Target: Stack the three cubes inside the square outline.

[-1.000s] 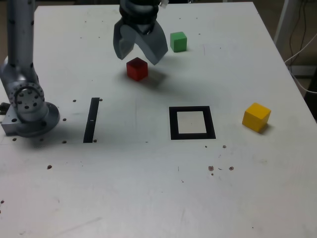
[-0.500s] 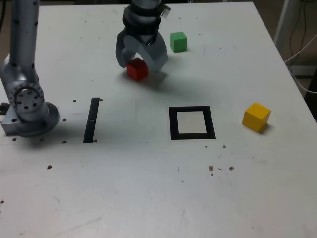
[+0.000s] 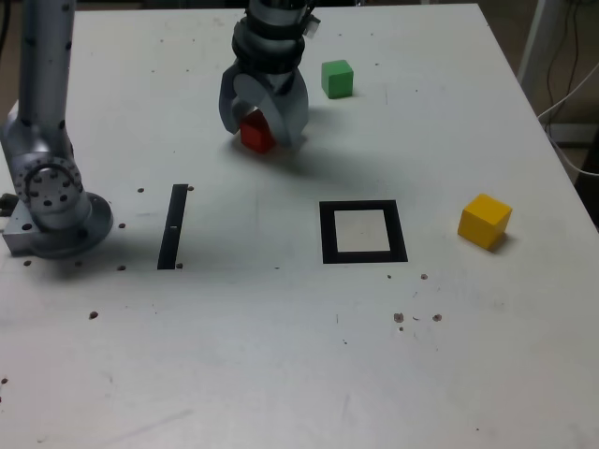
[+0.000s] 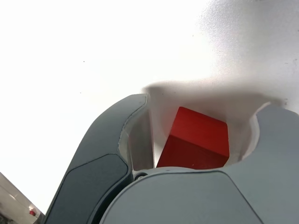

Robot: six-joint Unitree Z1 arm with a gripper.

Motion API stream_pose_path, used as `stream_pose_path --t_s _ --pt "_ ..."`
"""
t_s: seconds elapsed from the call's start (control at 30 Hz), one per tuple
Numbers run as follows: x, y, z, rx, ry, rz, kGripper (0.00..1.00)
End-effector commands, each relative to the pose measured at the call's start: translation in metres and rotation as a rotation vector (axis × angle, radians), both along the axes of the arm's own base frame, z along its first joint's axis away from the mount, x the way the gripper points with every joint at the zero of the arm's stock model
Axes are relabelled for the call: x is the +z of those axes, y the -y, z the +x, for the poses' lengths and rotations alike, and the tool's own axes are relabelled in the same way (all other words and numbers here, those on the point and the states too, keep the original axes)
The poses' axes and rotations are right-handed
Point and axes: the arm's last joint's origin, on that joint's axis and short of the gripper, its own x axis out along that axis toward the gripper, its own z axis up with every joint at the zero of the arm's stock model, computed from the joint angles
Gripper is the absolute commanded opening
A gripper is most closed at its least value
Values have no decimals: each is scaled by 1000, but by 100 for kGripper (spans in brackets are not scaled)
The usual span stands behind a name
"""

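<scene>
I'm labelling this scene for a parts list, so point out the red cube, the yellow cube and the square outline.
Red cube (image 4: pixel 201 129): wrist view, upper face.
Yellow cube (image 3: pixel 482 224): exterior view, side face.
Square outline (image 3: pixel 359 206): exterior view, border's far edge.

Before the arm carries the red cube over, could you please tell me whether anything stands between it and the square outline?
Nothing visible stands between the red cube and the square outline; the green cube and yellow cube both lie off that path.
</scene>
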Motion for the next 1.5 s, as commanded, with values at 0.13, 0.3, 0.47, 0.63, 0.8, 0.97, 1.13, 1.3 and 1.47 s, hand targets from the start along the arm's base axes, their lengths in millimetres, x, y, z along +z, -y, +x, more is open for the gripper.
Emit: stream_pose_path --t_s 0.13,0.3,0.47,0.63,0.8,0.97,1.13,1.3,1.47 --pt "2 1 0 0 8 1 29" --pt "3 1 0 1 12 -1 29" --pt "8 3 0 0 24 2 29" --pt "12 5 1 1 39 -4 29" --pt "19 12 2 1 59 -1 29" --pt "32 29 6 10 72 10 29" --pt "44 49 11 46 75 22 29" --pt "56 71 15 88 87 22 29" --pt "69 94 24 116 106 25 29"
